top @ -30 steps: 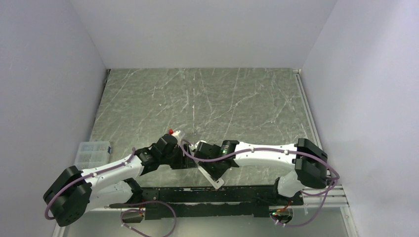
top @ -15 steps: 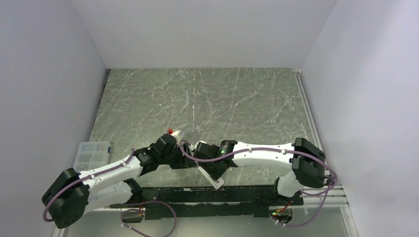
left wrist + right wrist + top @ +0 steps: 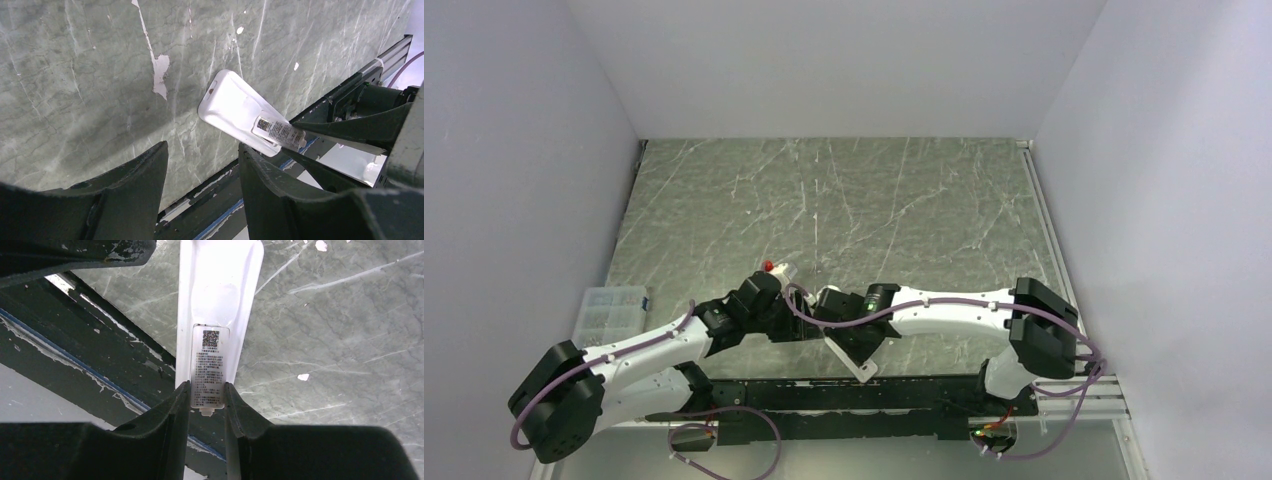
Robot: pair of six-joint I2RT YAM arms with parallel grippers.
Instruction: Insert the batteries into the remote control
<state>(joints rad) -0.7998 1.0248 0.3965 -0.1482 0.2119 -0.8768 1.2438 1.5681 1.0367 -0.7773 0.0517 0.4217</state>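
Observation:
The remote control (image 3: pixel 220 290) is slim and white, with its plain back and a printed label facing the right wrist camera. My right gripper (image 3: pixel 207 400) is shut on its labelled end and holds it at a slant over the table's near edge. It also shows in the top view (image 3: pixel 862 366) and in the left wrist view (image 3: pixel 235 107). My left gripper (image 3: pixel 202 150) is open and empty, just left of the remote and apart from it. In the top view the left gripper (image 3: pixel 802 325) sits close beside the right gripper (image 3: pixel 849 345). No batteries are in view.
A clear plastic compartment box (image 3: pixel 611 310) stands at the table's left edge. A black rail (image 3: pixel 844 400) with cables runs along the near edge under both arms. White walls close the green marble table (image 3: pixel 844 200) on three sides.
Both arms have barely moved. The right gripper still holds the remote in nearly the same place.

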